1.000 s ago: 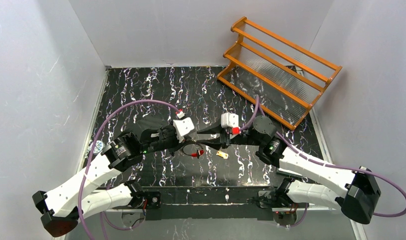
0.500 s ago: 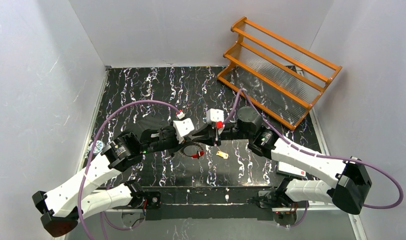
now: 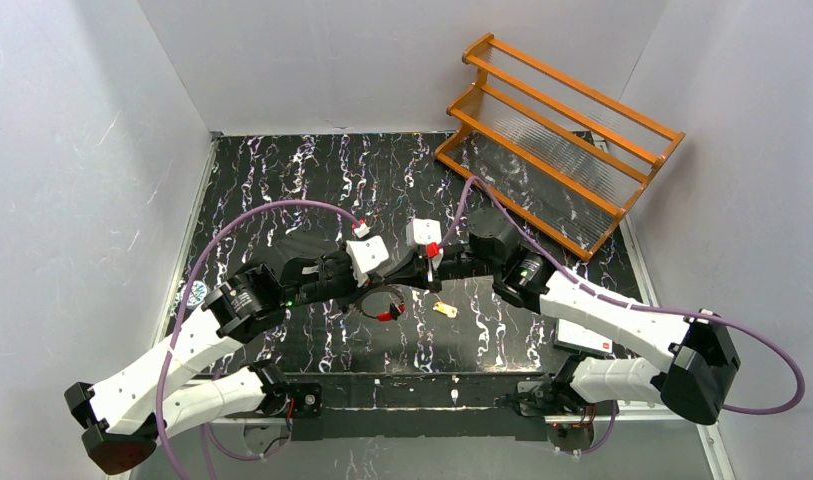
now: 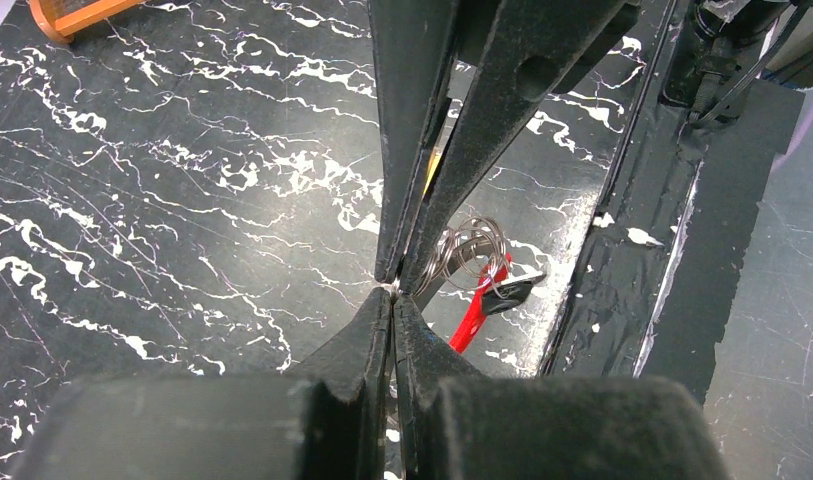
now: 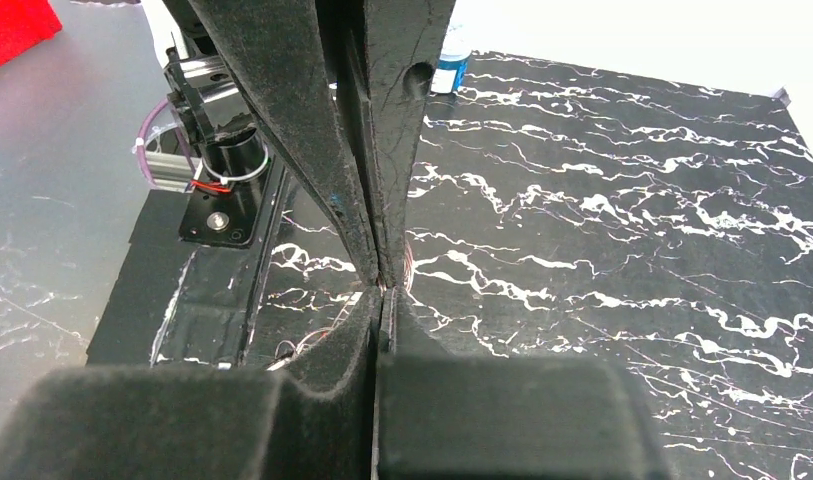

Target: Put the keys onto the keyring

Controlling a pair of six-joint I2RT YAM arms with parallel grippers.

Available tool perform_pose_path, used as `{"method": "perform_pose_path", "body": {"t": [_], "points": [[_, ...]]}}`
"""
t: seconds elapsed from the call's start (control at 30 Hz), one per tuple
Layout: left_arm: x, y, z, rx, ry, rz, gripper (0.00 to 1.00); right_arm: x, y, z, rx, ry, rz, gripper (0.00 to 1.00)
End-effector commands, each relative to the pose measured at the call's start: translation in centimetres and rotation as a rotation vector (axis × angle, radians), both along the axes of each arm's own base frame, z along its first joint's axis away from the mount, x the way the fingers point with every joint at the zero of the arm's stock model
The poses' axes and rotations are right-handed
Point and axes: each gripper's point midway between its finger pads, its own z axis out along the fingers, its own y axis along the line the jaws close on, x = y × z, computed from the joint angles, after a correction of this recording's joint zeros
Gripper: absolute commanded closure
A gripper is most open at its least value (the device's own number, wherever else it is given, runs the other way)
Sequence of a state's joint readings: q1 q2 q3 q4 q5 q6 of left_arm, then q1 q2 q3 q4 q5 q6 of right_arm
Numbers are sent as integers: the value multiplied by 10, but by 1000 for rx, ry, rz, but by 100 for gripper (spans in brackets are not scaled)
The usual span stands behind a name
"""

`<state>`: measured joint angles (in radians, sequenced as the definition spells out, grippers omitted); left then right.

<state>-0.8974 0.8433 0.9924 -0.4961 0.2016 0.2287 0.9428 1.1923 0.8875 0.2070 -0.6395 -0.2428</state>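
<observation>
Over the middle of the black marbled table, my left gripper (image 3: 382, 281) and right gripper (image 3: 398, 279) meet tip to tip. Both are shut on the thin wire of the keyring (image 4: 470, 243), and the two sets of black fingers touch at one spot in the left wrist view. The ring's coils hang beside the right gripper's fingers (image 4: 502, 120), with the red section (image 4: 472, 310) lowest. The silvery key with its dark part (image 4: 510, 293) hangs on the wire. The brass key (image 3: 443, 309) lies loose on the table just right of the ring. In the right wrist view only a bit of wire (image 5: 408, 268) shows.
An orange wooden rack (image 3: 557, 140) stands at the back right. A white card (image 3: 587, 340) lies near the right arm's base, and a round sticker (image 3: 194, 292) sits at the table's left edge. White walls enclose the table.
My right arm has swung left to the left gripper's tips and its jaws have shut there. The left gripper has stayed shut in place; the ring's red section has dropped slightly.
</observation>
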Motion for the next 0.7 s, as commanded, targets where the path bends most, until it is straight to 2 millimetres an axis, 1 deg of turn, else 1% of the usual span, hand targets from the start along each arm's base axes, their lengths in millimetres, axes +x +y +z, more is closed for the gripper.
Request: {"method": "perform_pose_path", "body": {"t": [0.0,0.1,0.13,0.23,0.33,0.37,0.4,0.43,0.57,0.63,0.67], "points": [[-7,-10,17,-64,-26,-63,100,5,6,14,13,-31,10,97],[-8,-11,17,-68,-24,-71,100,4,7,12,4,-23,22,96],[-8,-11,17,-70,-24,-73,100,4,7,11,1,-22,23,95],[-10,-11,17,-72,-21,-80,100,7,8,11,-9,-20,11,86],[-10,-12,17,-74,-19,-85,100,7,9,10,-19,-17,16,84],[-11,-12,17,-75,-18,-87,100,7,10,10,-25,-15,18,86],[-11,-13,16,-74,-17,-89,100,7,10,9,-30,-14,20,94],[-11,-13,16,-75,-16,-88,100,8,10,9,-34,-14,21,99],[-10,-12,17,-77,-20,-85,100,5,8,9,-32,-31,33,99],[-8,-9,17,-77,-30,-65,99,6,6,9,-25,-38,32,99],[-8,-6,17,-79,-36,-50,91,6,4,9,-18,-43,33,99]]}}
